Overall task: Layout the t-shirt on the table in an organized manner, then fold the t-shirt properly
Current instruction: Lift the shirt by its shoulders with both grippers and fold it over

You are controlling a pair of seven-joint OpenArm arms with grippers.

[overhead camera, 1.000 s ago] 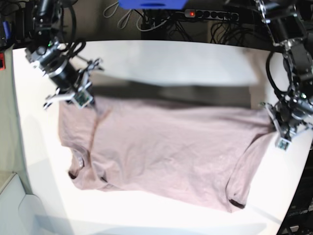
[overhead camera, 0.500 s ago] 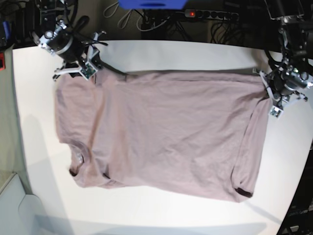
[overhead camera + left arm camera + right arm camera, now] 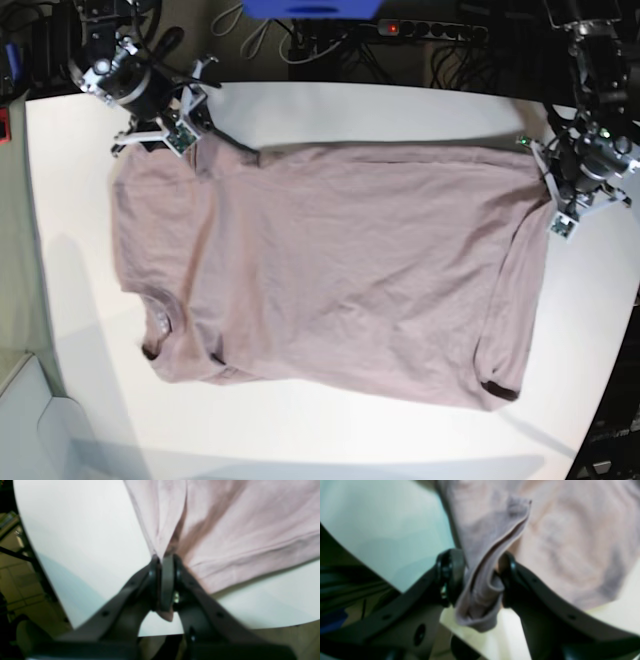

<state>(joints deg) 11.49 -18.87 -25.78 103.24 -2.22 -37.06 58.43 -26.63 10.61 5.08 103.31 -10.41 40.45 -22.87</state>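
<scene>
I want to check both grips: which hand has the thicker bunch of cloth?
The right hand: a rolled wad of the t-shirt fills it; the left hand pinches a thin fold.

The base view looks straight down from high above, taking in the whole desk (image 3: 400, 110) and the shirt (image 3: 330, 270). Each wrist view sits close behind its own hand, left hand (image 3: 166, 580) and right hand (image 3: 480, 577), facing along the fingers at a shirt corner, blurred by nearness.
</scene>
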